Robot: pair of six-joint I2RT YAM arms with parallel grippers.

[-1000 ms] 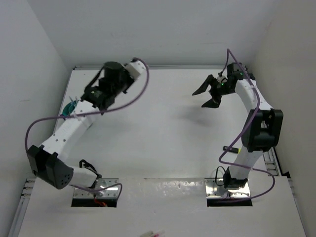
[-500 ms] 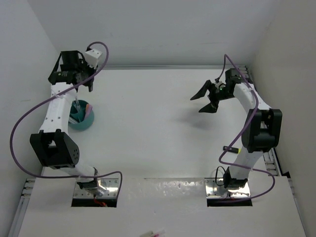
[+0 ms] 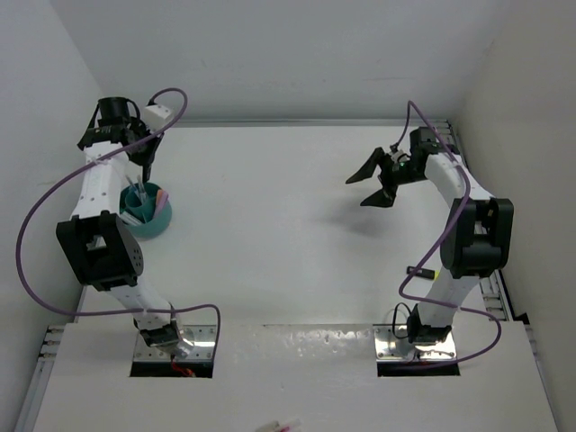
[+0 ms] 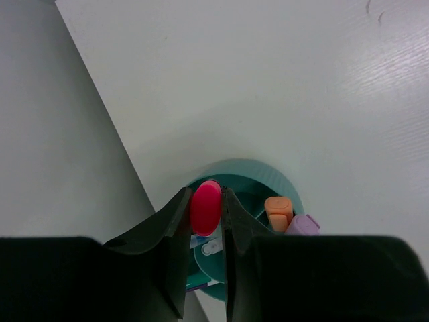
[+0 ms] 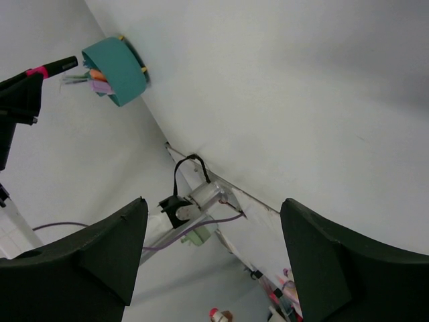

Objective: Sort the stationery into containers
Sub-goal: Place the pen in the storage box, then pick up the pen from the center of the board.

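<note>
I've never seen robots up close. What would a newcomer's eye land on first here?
Most striking is the left gripper at the far left of the table, pinching a pink-ended marker right above the teal cup, which already holds a peach highlighter and a lilac highlighter. On the far right, the right gripper hangs above the bare surface, jaws spread wide with nothing in them.
</note>
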